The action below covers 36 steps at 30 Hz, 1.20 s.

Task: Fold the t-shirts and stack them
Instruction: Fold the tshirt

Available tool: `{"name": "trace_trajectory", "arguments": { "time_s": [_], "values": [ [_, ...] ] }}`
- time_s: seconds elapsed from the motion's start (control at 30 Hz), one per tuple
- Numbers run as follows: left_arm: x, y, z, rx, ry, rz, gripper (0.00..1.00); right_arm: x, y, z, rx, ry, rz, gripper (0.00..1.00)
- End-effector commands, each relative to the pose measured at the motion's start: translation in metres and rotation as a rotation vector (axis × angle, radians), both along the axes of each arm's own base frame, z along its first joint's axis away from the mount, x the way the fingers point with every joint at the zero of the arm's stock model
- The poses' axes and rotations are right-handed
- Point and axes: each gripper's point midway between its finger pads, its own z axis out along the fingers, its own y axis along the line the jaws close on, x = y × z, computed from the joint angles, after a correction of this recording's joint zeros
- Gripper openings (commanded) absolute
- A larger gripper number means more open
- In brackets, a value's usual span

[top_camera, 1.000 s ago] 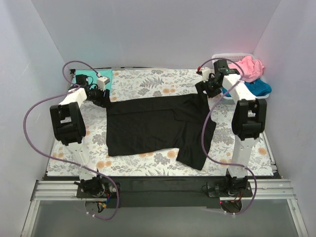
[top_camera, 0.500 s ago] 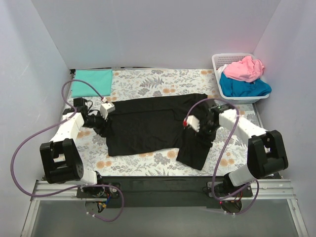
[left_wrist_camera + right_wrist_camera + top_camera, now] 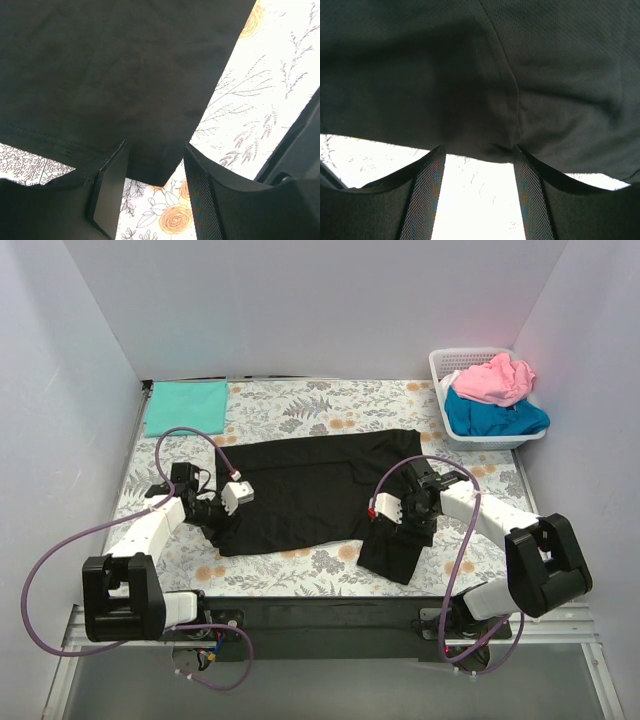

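The black t-shirt (image 3: 310, 485) lies spread flat across the middle of the tabletop, turned sideways, with its stitched hem toward the left arm and one sleeve (image 3: 392, 552) reaching toward the near edge on the right. The left end effector (image 3: 218, 520) sits low at the shirt's near-left part. In the left wrist view its fingers (image 3: 110, 192) stand spread apart, the hem corner of the black cloth lies in the gap between them, and nothing is pinched. The right end effector (image 3: 405, 515) is down over the shirt's right part, just above the sleeve. In the right wrist view its fingers (image 3: 426, 197) are also spread, the cloth's edge runs across just beyond the tips, and bare patterned cloth shows in the gap. Whether either set of tips touches the fabric cannot be told. A mint-green t-shirt (image 3: 186, 407) lies folded flat at the far left corner, well apart from the black one. At the far right a pink t-shirt (image 3: 492, 378) is bunched on top of a bright blue t-shirt (image 3: 497, 418) inside a white lattice basket (image 3: 470, 354). The flower-and-fern tablecloth (image 3: 310, 405) covers the tabletop under everything. Purple cables (image 3: 60, 540) loop from each arm down to the bases at the near edge, and plain pale walls (image 3: 330, 300) close the space on three sides.
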Motion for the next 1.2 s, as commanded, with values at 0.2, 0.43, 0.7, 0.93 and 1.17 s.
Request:
{"name": "trace_trajectory", "arguments": {
  "time_s": [0.2,0.43,0.7,0.93,1.17],
  "values": [
    [0.008,0.000,-0.009,0.091,-0.115,-0.081,0.47,-0.007,-0.004,-0.029,-0.022,0.024,0.051,0.58],
    [-0.011,0.003,-0.017,0.148,-0.137,-0.201,0.45,-0.020,-0.004,-0.035,-0.018,0.051,0.047,0.42],
    [-0.033,0.022,-0.040,0.250,-0.144,-0.265,0.43,-0.030,-0.005,-0.039,-0.032,0.073,0.033,0.24],
    [-0.034,0.024,-0.046,0.264,-0.136,-0.271,0.31,-0.031,-0.003,-0.023,-0.017,0.071,0.022,0.34],
    [-0.035,0.020,-0.043,0.242,-0.129,-0.274,0.28,-0.035,0.005,-0.007,0.031,0.083,0.030,0.42]
  ]
}}
